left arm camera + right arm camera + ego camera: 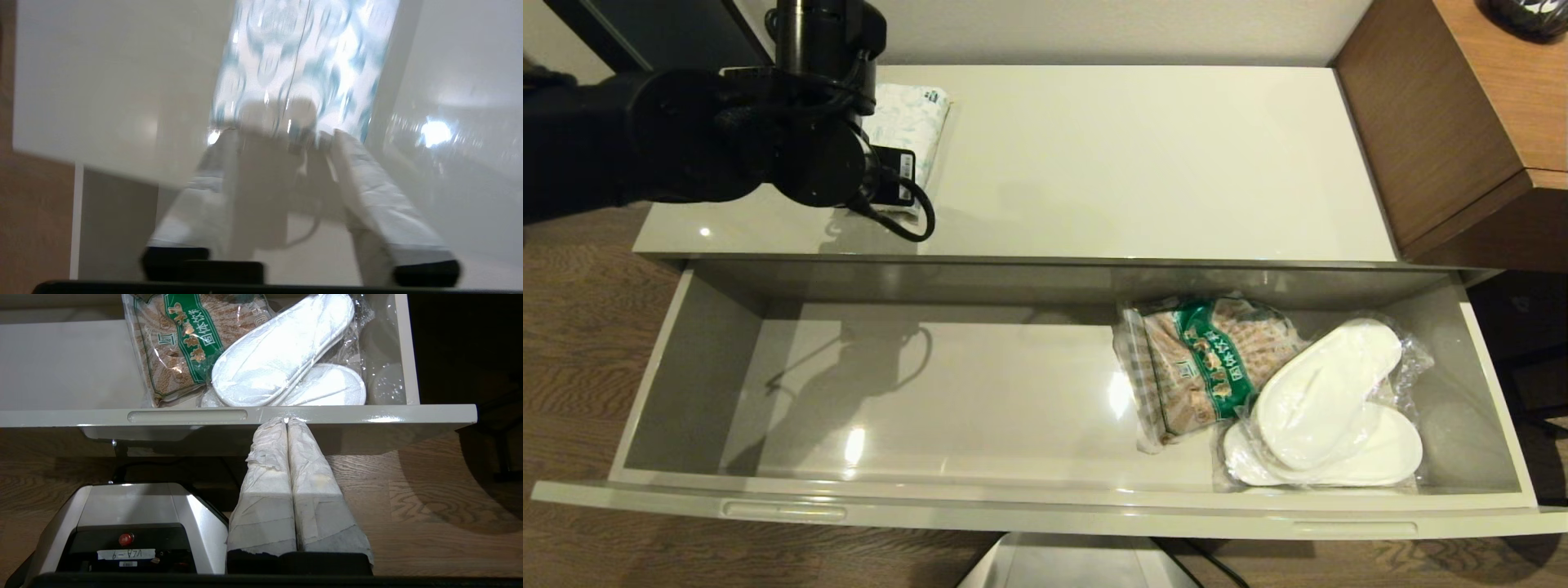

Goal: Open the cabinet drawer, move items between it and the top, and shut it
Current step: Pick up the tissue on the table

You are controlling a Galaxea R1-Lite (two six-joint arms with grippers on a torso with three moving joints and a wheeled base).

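- The left gripper was over the left part of the top, near its front edge, its fingers spread apart with their tips at the near end of the pack. In the wrist view it was not clear whether the pads touched the wrapper; the pack looked to be resting on the slab rather than clamped.
- The pack, white with a pale blue-green pattern, lay close to the top's left edge and back edge, partly hidden by the arm in the head view.
- Risk, as a judgement: if the pack had not fully left the fingers, a lift of the arm could drag it along the glossy slab, and it lay close enough to the left edge to slide off to the floor.
- A second risk: the arm's dangling cable hung over the pack's near end and could snag the clear wrap as the arm pulled away.
- The cabinet drawer stood fully pulled out. Closing it with the arm low over the opening could catch the cable or wrist against the cabinet front.
- Inside the drawer, at its right end, lay a green-labelled bag of brown snacks and, overlapping it on the side nearer the right wall, white slippers in clear plastic. The slippers' wrap puffed upward, so it might rub the cabinet edge when the drawer goes in.
- The right gripper hung below the drawer's front rim, near its right end, fingers pressed together on nothing.
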